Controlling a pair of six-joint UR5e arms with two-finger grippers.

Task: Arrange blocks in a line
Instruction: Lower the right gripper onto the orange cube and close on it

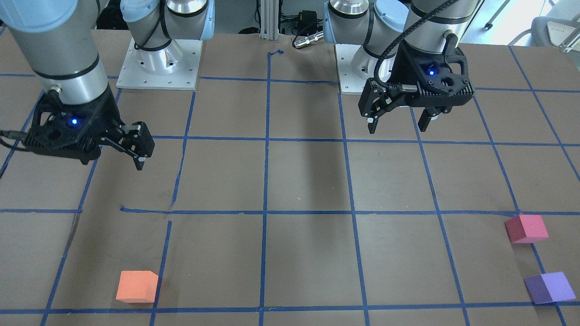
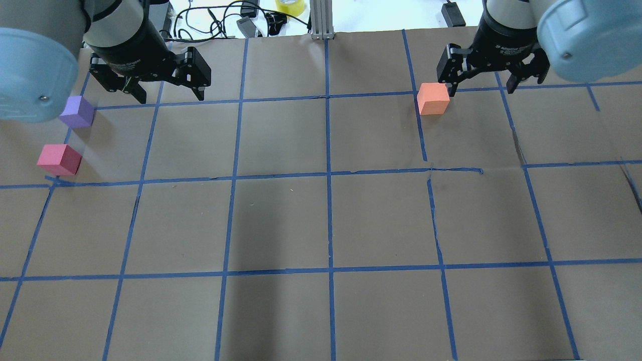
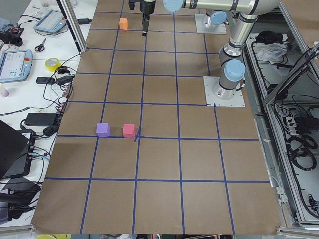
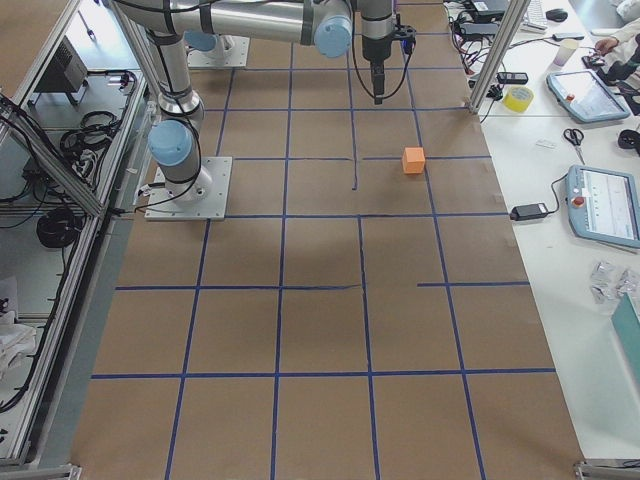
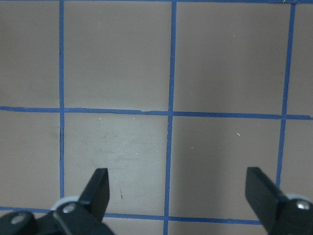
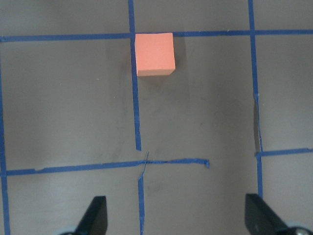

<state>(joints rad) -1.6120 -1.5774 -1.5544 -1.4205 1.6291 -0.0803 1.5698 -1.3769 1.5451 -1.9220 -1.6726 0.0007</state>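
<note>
While I hang above the counter (image 2: 281, 220), left claw (image 1: 398, 126): spread wide and empty, with only counter and blue tape lines (image 2: 329, 220) below it in the wrist view.
Right claw (image 2: 481, 86): open just as wide, nothing in it, up off the counter.
Orange block (image 1: 137, 286): on my right side, out toward the far edge, tucked into the corner of a tape crossing. It sits straight ahead of my right claw in the wrist view, not touching it.
Red block (image 1: 526, 228): far out on my left, flat on the counter, just beside a tape crossing.
Purple block (image 1: 549, 287): a little farther out than the red one, with a gap between them.
Spread: red and purple near each other, orange well apart on the other side.
</note>
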